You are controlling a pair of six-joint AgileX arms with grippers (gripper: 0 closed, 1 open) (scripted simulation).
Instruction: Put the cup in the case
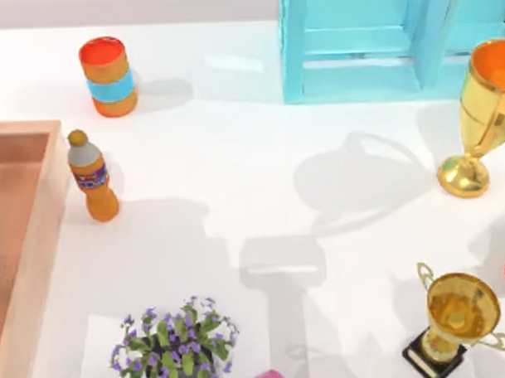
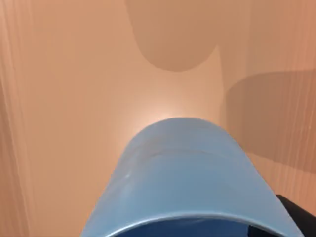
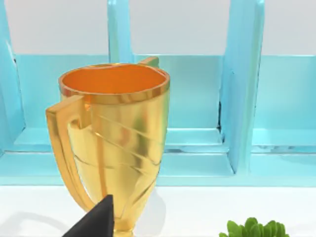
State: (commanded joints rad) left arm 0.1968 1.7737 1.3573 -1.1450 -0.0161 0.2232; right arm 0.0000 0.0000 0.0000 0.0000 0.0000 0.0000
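In the left wrist view, the blue cup (image 2: pixel 190 177) sits very close under the camera, over the tan inner floor of the case (image 2: pixel 74 98). A small dark part of the left pincer shows at the cup's rim, but I cannot tell whether the pincer is pinching the cup or is spread apart. A rounded shadow lies on the case floor beyond the cup.

In the right wrist view, one dark fingertip (image 3: pixel 96 222) of the right pincer points toward a tall gold trophy (image 3: pixel 116 143), which stands in front of the turquoise crate (image 3: pixel 242 98). How far this pincer is open, I cannot tell.

In the top view, the case (image 1: pixel 39 246) is at the left edge of the white surface (image 1: pixel 261 205). An orange bottle (image 1: pixel 93 178) stands just beside its right wall, and an orange can with a blue band (image 1: pixel 109 76) stands farther back. The tall trophy (image 1: pixel 482 119) is at the right edge, a second trophy on a dark base (image 1: pixel 456 323) is near the front right, and a potted plant with purple flowers (image 1: pixel 177 345) is at the front.
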